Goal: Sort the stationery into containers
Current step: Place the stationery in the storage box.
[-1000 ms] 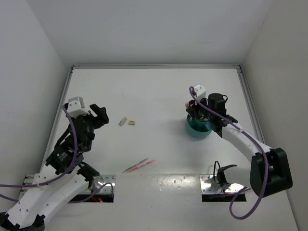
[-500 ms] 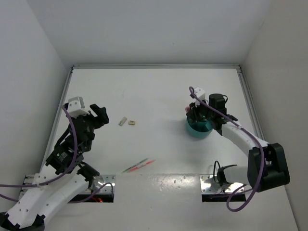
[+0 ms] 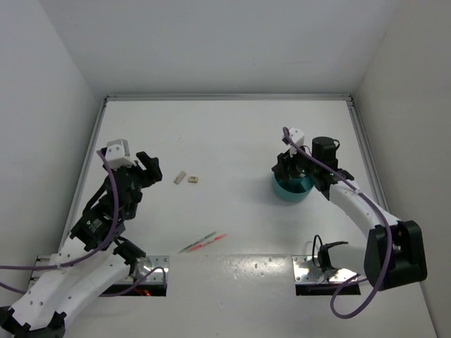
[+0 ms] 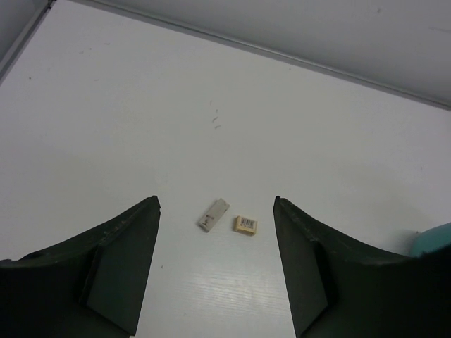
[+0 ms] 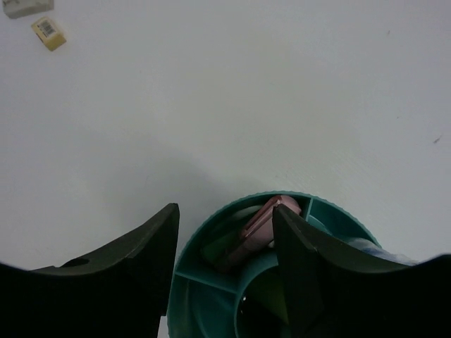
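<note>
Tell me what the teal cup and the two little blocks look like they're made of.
Cup: likely moulded plastic, uniform teal with thin smooth walls and dividers. Grey block and beige block: matte, possibly erasers; the beige one bears a barcode label. Too small to be sure.

Smooth teal plastic cup [image 5: 201, 303], matt white table [image 3: 232, 134]

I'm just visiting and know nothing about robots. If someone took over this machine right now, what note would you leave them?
Left gripper: open, empty, pointed toward the grey block and beige block.
Right gripper: open, empty, over the teal cup.
Done: pink marker is in the cup; other contents unclear.
To do: both blocks and the two thin pens lie loose on the table.
</note>
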Controlling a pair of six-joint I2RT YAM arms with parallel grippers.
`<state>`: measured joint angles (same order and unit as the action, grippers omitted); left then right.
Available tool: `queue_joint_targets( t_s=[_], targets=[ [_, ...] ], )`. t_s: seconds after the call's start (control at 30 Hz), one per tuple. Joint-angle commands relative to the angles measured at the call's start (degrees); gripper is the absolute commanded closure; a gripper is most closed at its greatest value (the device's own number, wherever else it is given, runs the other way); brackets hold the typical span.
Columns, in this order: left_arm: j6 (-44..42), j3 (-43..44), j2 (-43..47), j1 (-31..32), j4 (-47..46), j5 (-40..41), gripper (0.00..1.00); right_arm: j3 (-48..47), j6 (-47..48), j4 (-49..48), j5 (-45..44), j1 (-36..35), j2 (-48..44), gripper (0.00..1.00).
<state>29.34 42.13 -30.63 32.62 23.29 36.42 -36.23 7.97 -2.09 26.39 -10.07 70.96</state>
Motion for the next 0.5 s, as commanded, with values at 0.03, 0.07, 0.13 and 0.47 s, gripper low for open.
queue_joint_targets(
  t_s=[0.03, 0.07, 0.13, 0.47],
  targets=[
    [-1.48, -0.03, -4.34, -0.54, -2.46, -4.07, 0.31, -2.44, 1.44, -1.69, 4.28, 0.49, -5.64, 0.41],
    [-2.09, -0.03, -5.22, -0.54, -2.46, -5.47, 0.34, -2.44, 2.22, -1.69, 4.28, 0.49, -6.26, 0.4],
    [-2.1, -0.03, -7.85, -0.54, -2.46, -6.71, 0.49, -3.84, 2.84, -0.82, 6.2, 0.49, -7.05, 0.35],
    [-5.33, 7.87, -32.44, -4.58, -0.62, -20.59, 0.25, -17.54, 1.61, 11.65, 8.16, -0.75, -3.56, 1.0]
  ],
)
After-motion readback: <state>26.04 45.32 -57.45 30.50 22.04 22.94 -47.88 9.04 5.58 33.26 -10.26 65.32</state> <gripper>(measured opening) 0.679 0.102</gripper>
